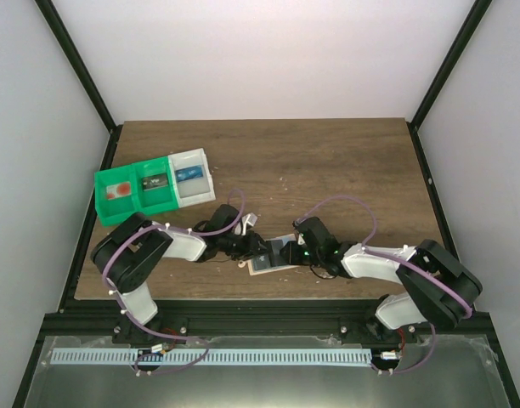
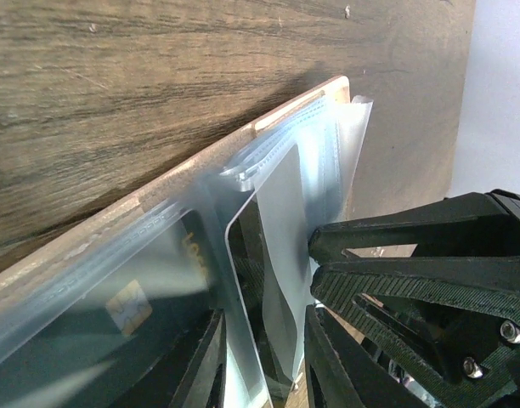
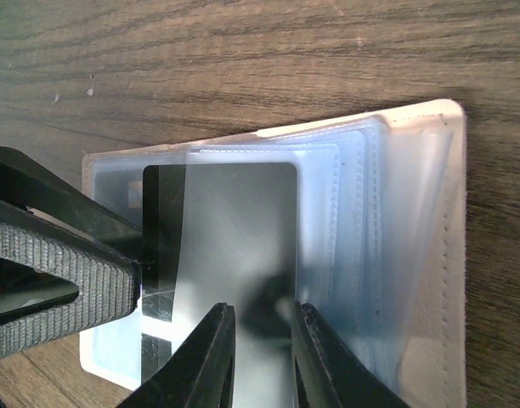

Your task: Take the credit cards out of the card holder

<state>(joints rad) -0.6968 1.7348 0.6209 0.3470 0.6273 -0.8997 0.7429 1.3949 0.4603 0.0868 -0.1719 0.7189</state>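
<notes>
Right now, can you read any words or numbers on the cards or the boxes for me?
Gold lettering on the dark card with a gold chip, in a clear plastic pocket of the tan card holder: too blurred to read.
Things inside the green plastic bin and the white plastic bin: too small to read.
No other text shows.

Card holder [image 1: 275,264] at front edge of counter [image 1: 328,161] mostly hidden under left end effector [image 1: 253,252] and right end effector [image 1: 296,252]; credit card [image 2: 171,285] print blurred.
</notes>
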